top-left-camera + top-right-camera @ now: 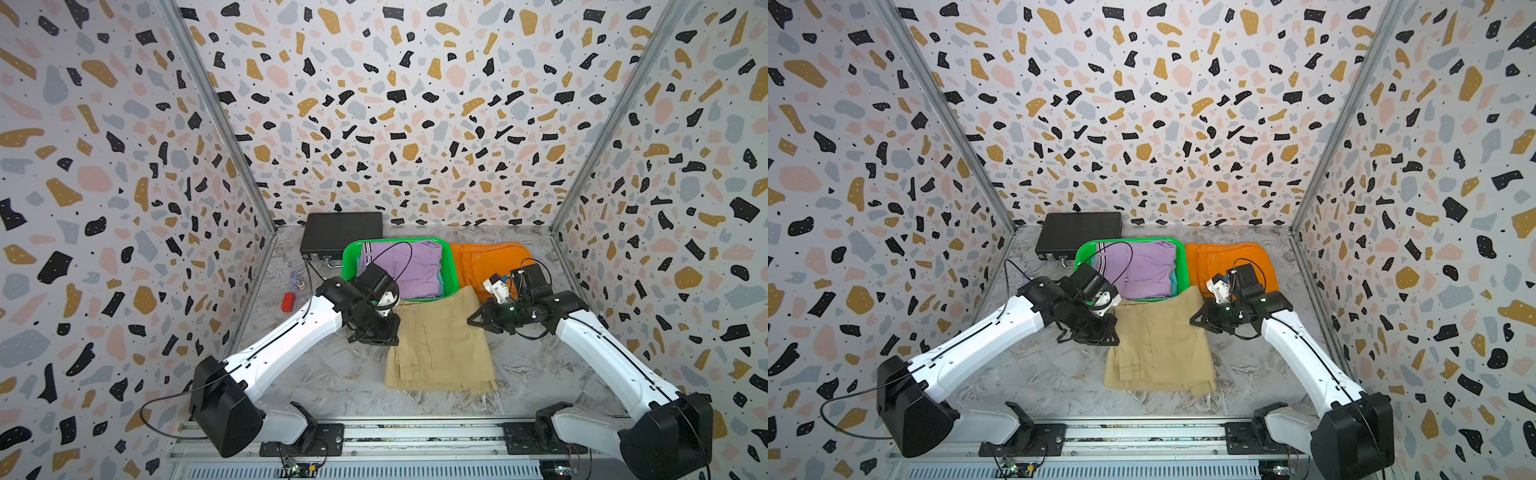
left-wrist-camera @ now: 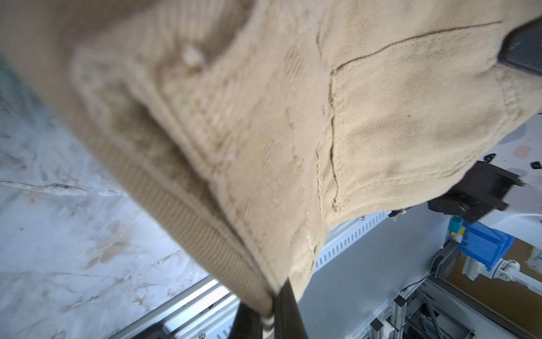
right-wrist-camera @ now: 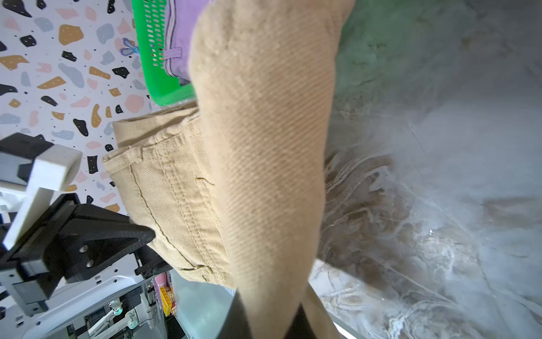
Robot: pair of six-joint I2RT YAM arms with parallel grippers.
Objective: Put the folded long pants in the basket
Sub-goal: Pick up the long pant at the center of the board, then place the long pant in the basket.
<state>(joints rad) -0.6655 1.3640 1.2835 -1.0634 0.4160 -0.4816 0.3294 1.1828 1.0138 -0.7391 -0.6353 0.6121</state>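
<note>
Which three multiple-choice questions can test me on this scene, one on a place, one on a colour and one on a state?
1. Where are the orange pants?
A. in the basket
B. on the table beside the basket
C. under the khaki pants

2. What colour is the top pair in the basket?
A. lilac
B. red
C. black

3. What are the two grippers doing?
A. both open
B. both shut on the khaki pants
C. both off the cloth

Answers:
1 B: they lie flat on the table at the basket's side.
2 A: the lilac pants cover most of the basket.
3 B: the left gripper and the right gripper each pinch khaki cloth, as the wrist views show.
</note>
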